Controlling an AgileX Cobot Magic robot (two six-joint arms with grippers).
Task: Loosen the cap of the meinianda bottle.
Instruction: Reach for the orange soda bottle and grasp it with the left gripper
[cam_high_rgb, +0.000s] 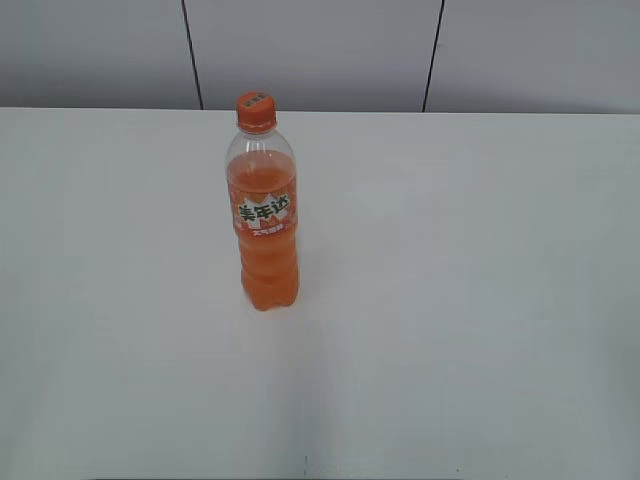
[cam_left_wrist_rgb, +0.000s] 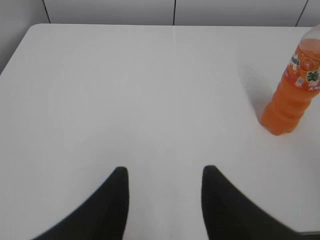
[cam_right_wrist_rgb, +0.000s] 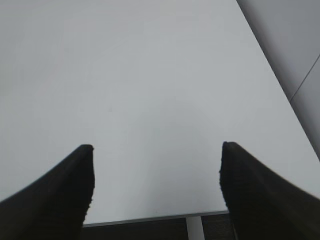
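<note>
Meinianda bottle (cam_high_rgb: 264, 225) stands upright on the white table (cam_high_rgb: 480, 300), a bit left of centre in the exterior view, long axis vertical, orange cap (cam_high_rgb: 255, 111) on top w/ nothing touching it. From your left wrist cam the bottle sits ahead and well off to the right, near the frame's right edge, so the left gripper (cam_left_wrist_rgb: 165, 182) must travel fwd and to its right to reach it. That claw is partly spread, nothing between the fingers, only bare table below. Your right gripper (cam_right_wrist_rgb: 157, 170) is spread wide and empty too; its cam shows only tabletop and the table's right edge, no bottle in sight, so you can't read the bottle's direction from that side. Judging by this, the left arm looks nearer. Neither arm shows in the exterior view. Count: 1 bottle, 1 cap, 2 grippers, both well apart from the bottle. Cap not yet gripped; body not yet steadied.
</note>
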